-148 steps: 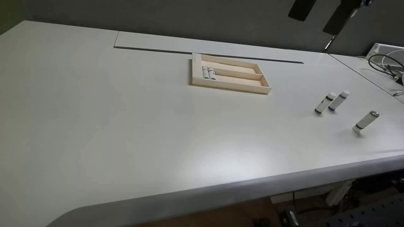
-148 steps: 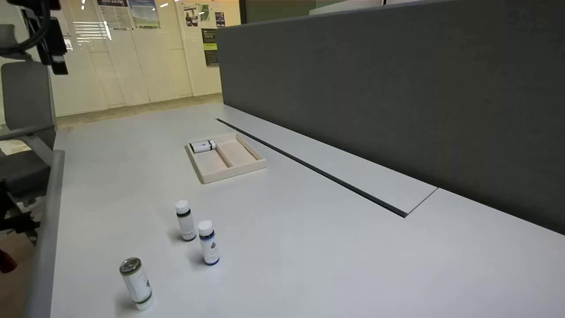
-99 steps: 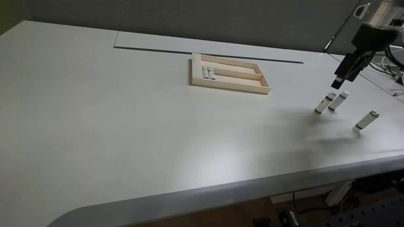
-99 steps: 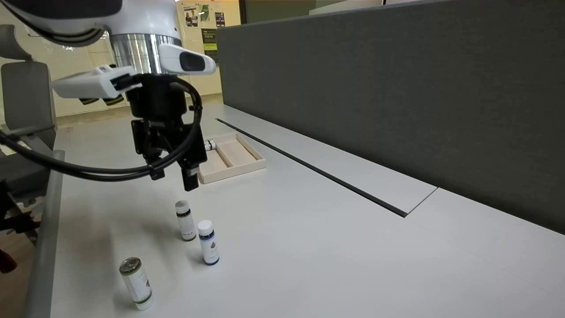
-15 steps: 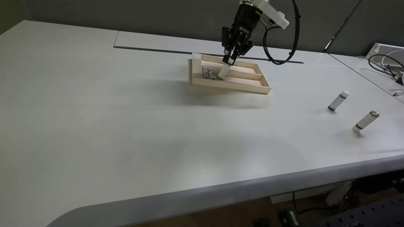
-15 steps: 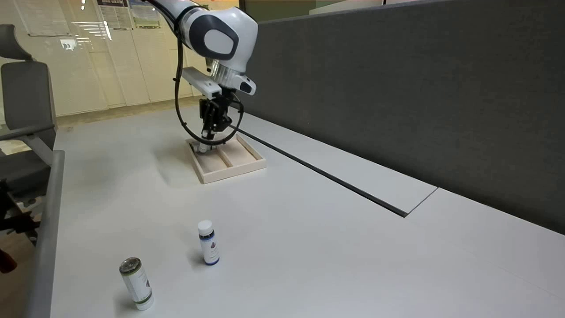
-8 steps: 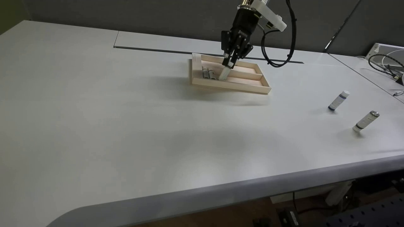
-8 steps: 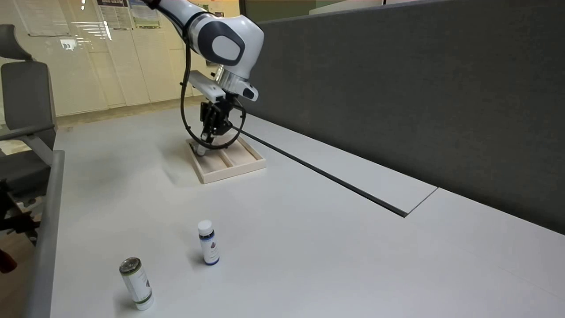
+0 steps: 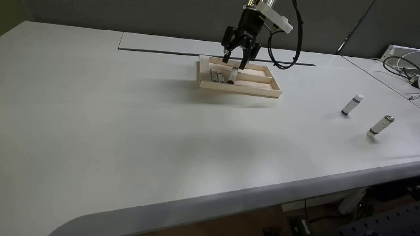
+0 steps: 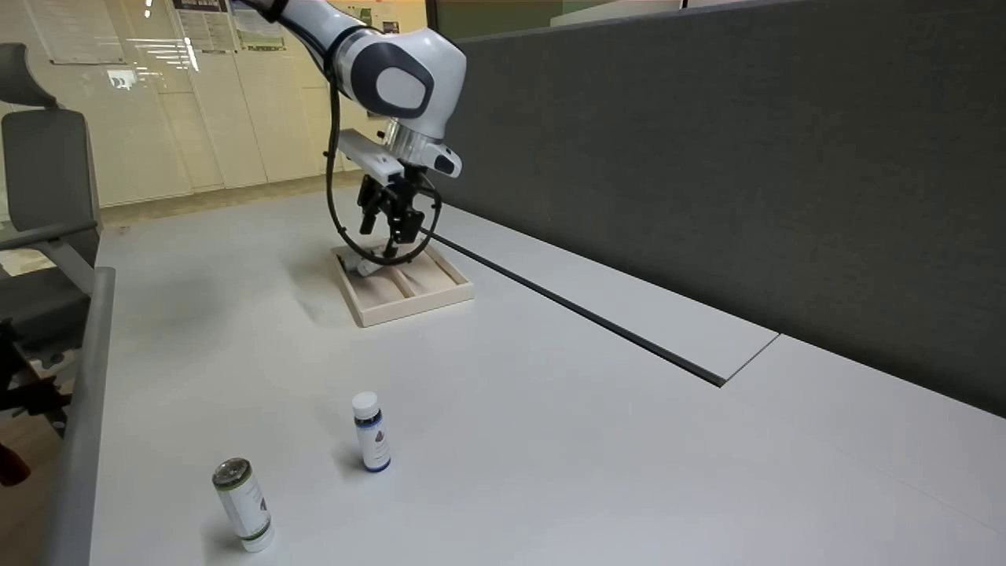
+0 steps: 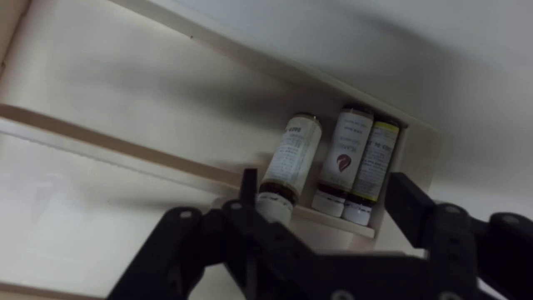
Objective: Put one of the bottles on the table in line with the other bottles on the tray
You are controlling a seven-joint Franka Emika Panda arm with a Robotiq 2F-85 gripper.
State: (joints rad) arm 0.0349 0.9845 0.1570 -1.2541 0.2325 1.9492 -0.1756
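While two white-labelled cylindrical bottles (image 9: pixel 214 76) lie leftmost in the near half of the pale wooden tray (image 9: pixel 241 91), a third white-labelled bottle (image 9: pixel 232 76) slants just right of them over the divider (image 9: pixel 256 78), beneath the wide-spread black gripper (image 9: pixel 234 63); farther right, a blue-banded bottle (image 9: pixel 351 105) and a cap-down bottle (image 9: pixel 380 126) stand on the white table (image 9: pixel 131 147).

Hangs with claw (image 10: pixel 378 241) wide near a bottle (image 10: pixel 367 269) in the tray (image 10: pixel 416 306), far from two bottles (image 10: pixel 372 442) (image 10: pixel 245 505) standing on the desk (image 10: pixel 589 456).
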